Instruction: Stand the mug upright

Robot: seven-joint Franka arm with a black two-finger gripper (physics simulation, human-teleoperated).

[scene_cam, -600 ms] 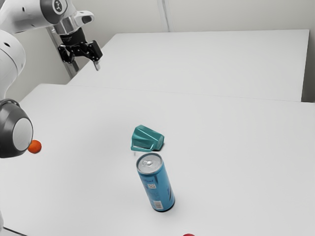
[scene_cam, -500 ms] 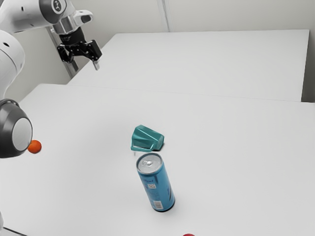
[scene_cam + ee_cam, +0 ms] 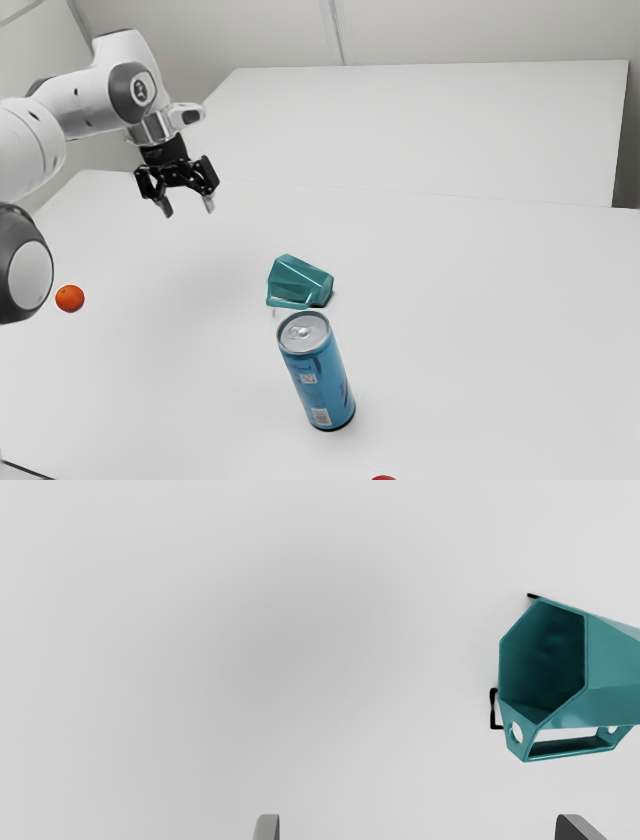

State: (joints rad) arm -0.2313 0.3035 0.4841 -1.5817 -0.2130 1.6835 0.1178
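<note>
Below and apart from open fingers (image 3: 209,203), sideways mug (image 3: 296,279)

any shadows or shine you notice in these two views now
Exterior view: a small dark shadow by the base of the teal mug, pale shine on the can's metal top; wrist view: soft grey shading across the table, the mug's inside dark.

Pincer (image 3: 187,208) above the table (fingers wide apart), pointing downward
</note>
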